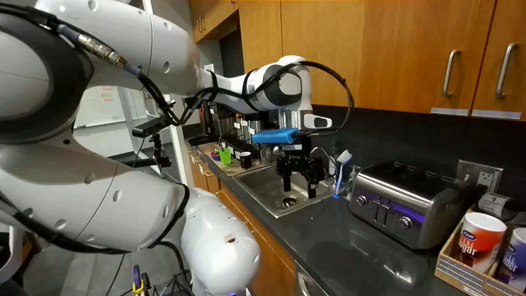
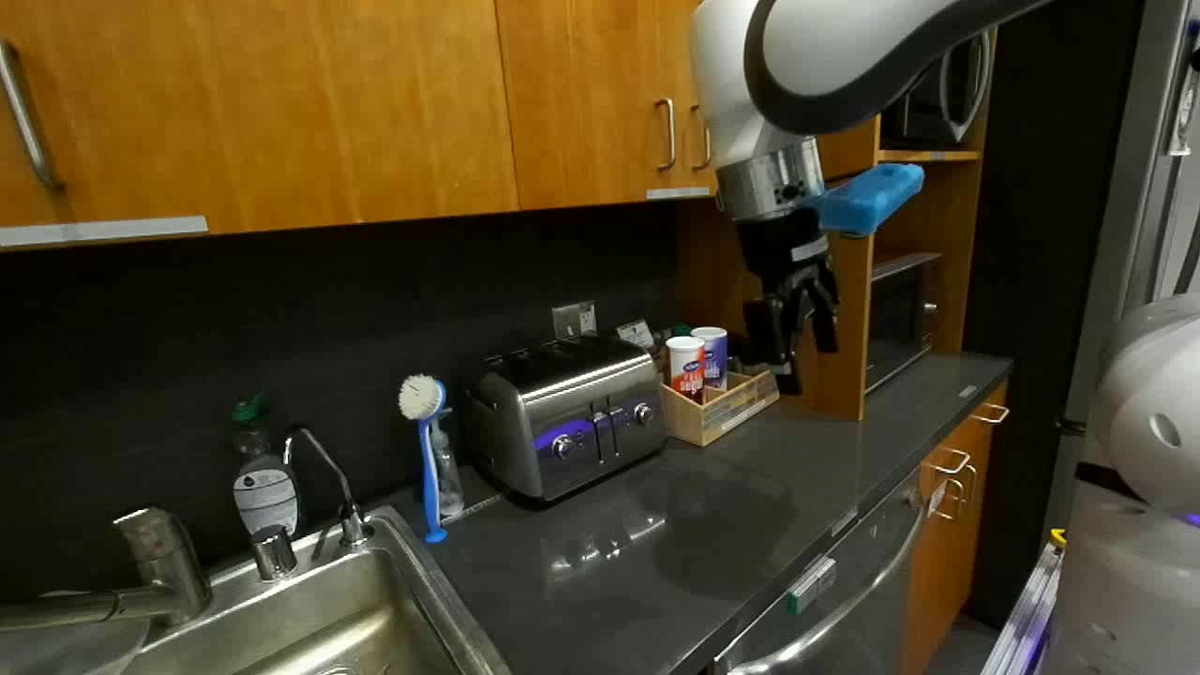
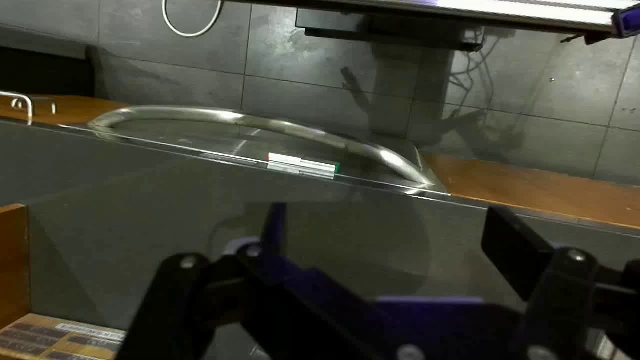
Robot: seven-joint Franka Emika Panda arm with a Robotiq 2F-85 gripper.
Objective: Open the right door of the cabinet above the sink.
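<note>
The right door (image 1: 320, 37) of the honey-brown wall cabinet (image 1: 261, 37) hangs above the sink (image 1: 263, 185) and looks shut. In an exterior view the same door (image 2: 281, 112) shows its silver bar handle (image 2: 28, 122) at the left edge. The arm hides that handle elsewhere. The sink's rim (image 2: 441, 591) and faucet (image 2: 178, 562) show at lower left. My gripper (image 2: 804, 361) points down above the counter, right of the toaster and well away from the handle. Its fingers stand apart with nothing between them in the wrist view (image 3: 385, 215) and an exterior view (image 1: 299, 191).
A silver toaster (image 2: 572, 412) and a wooden box (image 2: 722, 412) with canisters stand on the dark counter. Another cabinet door (image 2: 591, 103) and its handle are to the right. A blue brush (image 2: 431, 469) stands by the sink. A dishwasher handle (image 3: 250, 122) runs below the counter edge.
</note>
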